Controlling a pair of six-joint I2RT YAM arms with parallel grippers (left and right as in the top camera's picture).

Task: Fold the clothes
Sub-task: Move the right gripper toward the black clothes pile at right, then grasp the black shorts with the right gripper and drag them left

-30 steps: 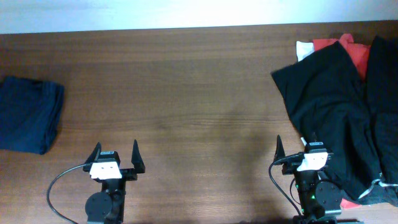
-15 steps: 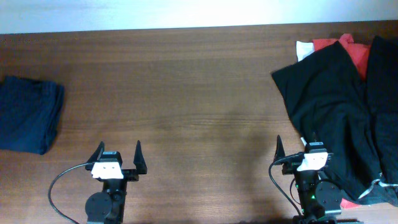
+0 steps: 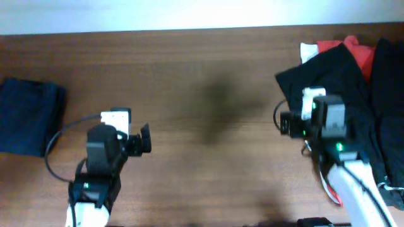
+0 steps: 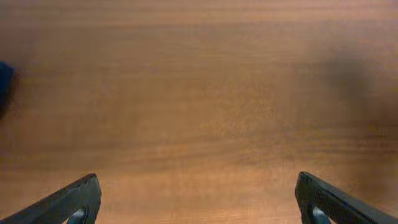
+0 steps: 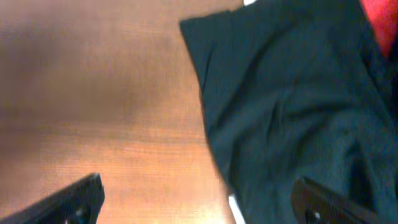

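The black shorts (image 3: 344,85) lie crumpled at the table's right side, in a pile with other clothes. In the right wrist view their left edge and corner (image 5: 292,93) fill the right half of the frame. My right gripper (image 5: 198,182) is open and empty. It hovers over that left edge, one finger over bare wood and one over the black fabric. My right arm (image 3: 323,116) covers part of the shorts from above. My left gripper (image 4: 198,180) is open and empty over bare wood. My left arm (image 3: 117,135) is at the left centre.
A folded navy-blue garment (image 3: 28,123) lies at the left edge; a sliver of it shows in the left wrist view (image 4: 4,81). A red garment (image 3: 363,53) and a white one (image 3: 308,49) lie under the pile. More black fabric (image 3: 391,94) lies far right.
Both arms have moved from the front edge and reached out over the table. The right one now hovers over the shorts' left edge. Both grippers stay open.
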